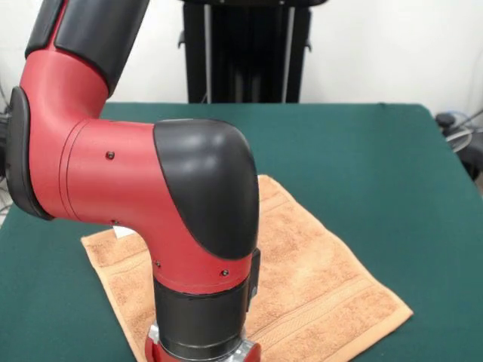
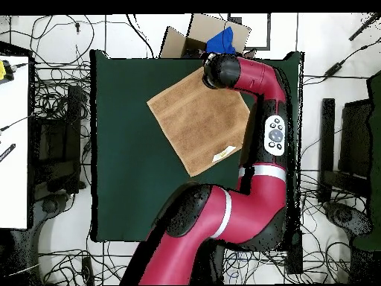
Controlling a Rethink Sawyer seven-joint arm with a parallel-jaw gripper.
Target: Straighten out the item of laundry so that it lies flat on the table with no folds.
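- front view, arm (image 1: 151,196): red and black, fills the near left of the picture; wrist collar runs off the bottom edge, so the end effector itself is out of sight here
- front view, towel (image 1: 317,279): orange-tan terry, spread on the green table (image 1: 362,151), turned like a diamond; one corner points right and near, woven border bands run along that near-right edge; the wrist drops over its near-left part
- front view, label tag (image 1: 122,231): small white scrap at the towel's left edge, just under the arm; no writing readable
- overhead view, towel (image 2: 197,123): lies open, no clear fold seen, edges slanted to the table (image 2: 126,186) sides; white tag (image 2: 221,156) at the lower right edge
- overhead view, gripper (image 2: 216,71): hidden beneath the black wrist head at the towel's top right corner, towards the far table edge; open or closed, cannot tell
- judgement: towel lies down and left of the wrist head, so any smoothing pull would run along that diagonal
- writing: none legible; grey button pad (image 2: 275,134) on the forearm, unmarked as far as seen
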